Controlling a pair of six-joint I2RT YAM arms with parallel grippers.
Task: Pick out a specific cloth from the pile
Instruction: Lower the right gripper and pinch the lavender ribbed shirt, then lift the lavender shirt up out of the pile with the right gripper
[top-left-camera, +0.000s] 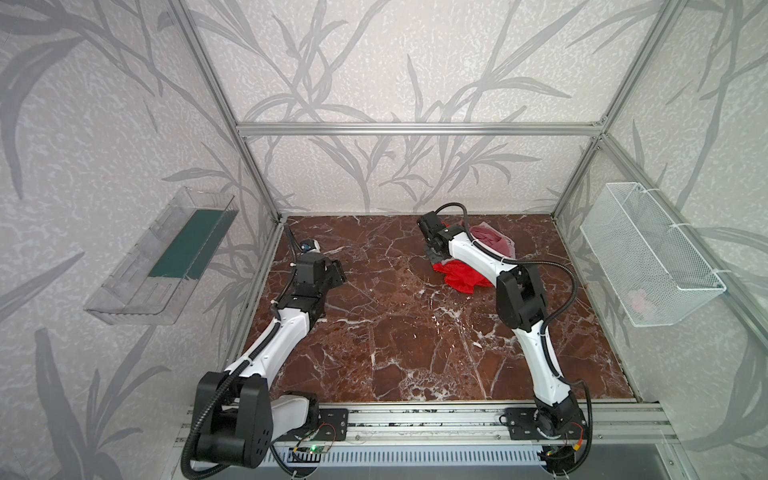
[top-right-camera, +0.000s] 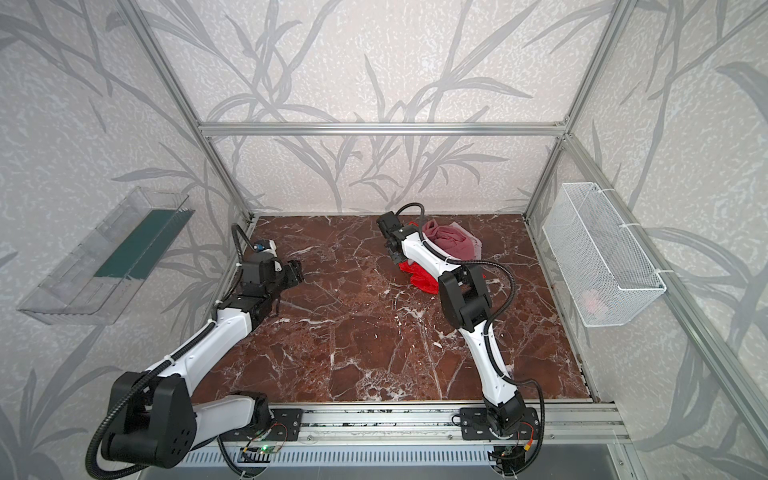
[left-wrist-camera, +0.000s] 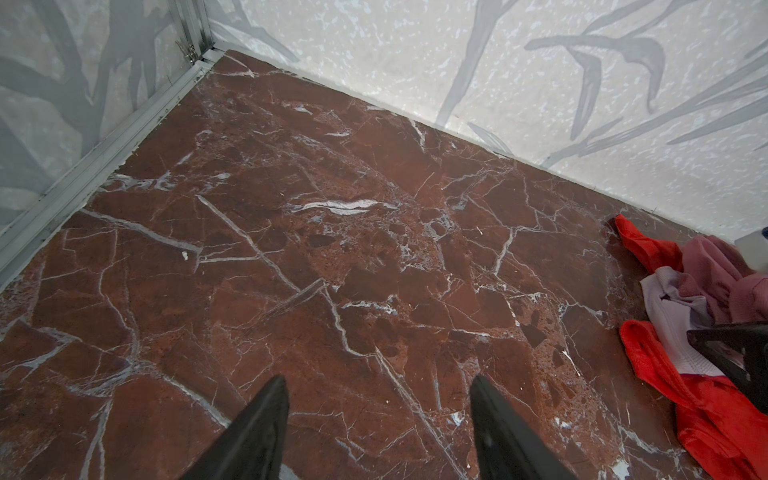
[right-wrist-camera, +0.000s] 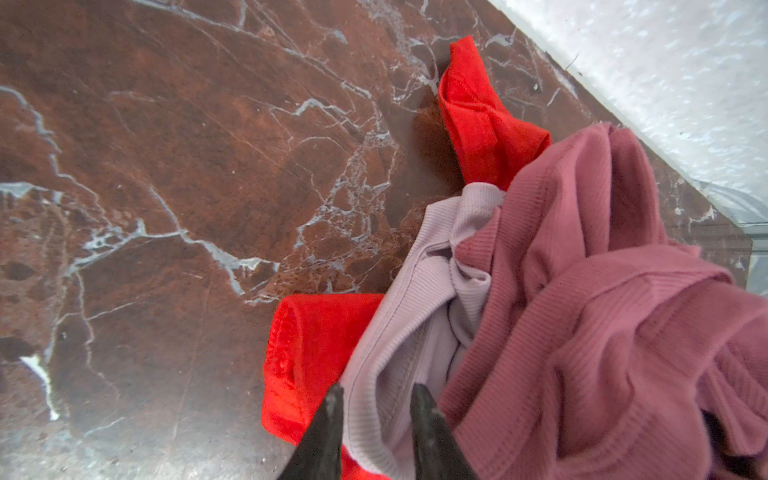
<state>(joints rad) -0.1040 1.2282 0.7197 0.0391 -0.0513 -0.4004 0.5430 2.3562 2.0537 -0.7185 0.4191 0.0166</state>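
The pile lies at the back right of the marble floor, close to the back wall. It holds a bright red cloth (top-left-camera: 461, 276) (right-wrist-camera: 316, 345), a dusty-rose cloth (top-left-camera: 492, 241) (right-wrist-camera: 602, 311) on top, and the pale lilac cloth (right-wrist-camera: 399, 332) (left-wrist-camera: 669, 307) between them. My right gripper (right-wrist-camera: 378, 395) (top-left-camera: 434, 253) is at the pile's left edge, its fingers still parted over a fold of the pale lilac cloth. My left gripper (left-wrist-camera: 379, 386) (top-left-camera: 338, 274) hangs open over bare floor at the left, far from the pile, with nothing between its fingers.
A white mesh basket (top-left-camera: 648, 257) hangs on the right wall with something pale pink inside. On the left wall is a clear plastic tray (top-left-camera: 162, 257). The right arm's forearm crosses over the pile in both top views. Metal frame rails edge the floor.
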